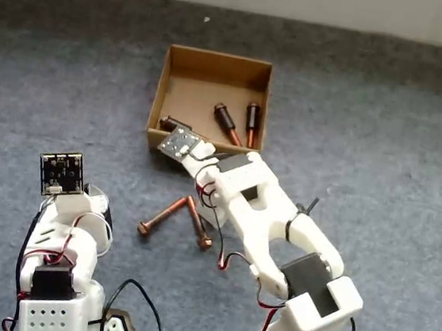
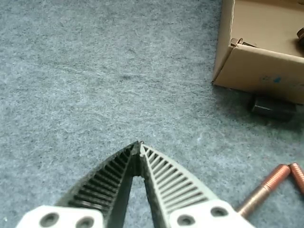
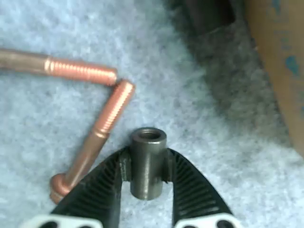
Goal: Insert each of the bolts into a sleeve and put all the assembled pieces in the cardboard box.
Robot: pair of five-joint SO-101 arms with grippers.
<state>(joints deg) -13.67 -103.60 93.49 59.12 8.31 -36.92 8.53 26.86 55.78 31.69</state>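
My right gripper (image 3: pixel 147 155) is shut on a dark sleeve (image 3: pixel 148 164), whose open bore points out past the fingertips. Just beyond it, two copper bolts (image 3: pixel 95 135) (image 3: pixel 57 66) lie on the carpet with their threaded ends almost touching. The same bolts (image 1: pixel 161 216) (image 1: pixel 198 222) lie between the two arms. The right arm (image 1: pixel 256 209) stretches toward the front wall of the cardboard box (image 1: pixel 164 87). My left gripper (image 2: pixel 139 145) is shut and holds nothing, low over bare carpet. Another loose sleeve (image 2: pixel 273 107) lies in front of the box (image 2: pixel 256 66).
Three assembled pieces (image 1: pixel 226 120) (image 1: pixel 252 117) (image 1: pixel 174 123) lie in the box. The left arm (image 1: pixel 62 227) sits at the lower left. Grey carpet is open to the left of and behind the box. The box wall (image 3: pixel 280 61) is close to my right gripper.
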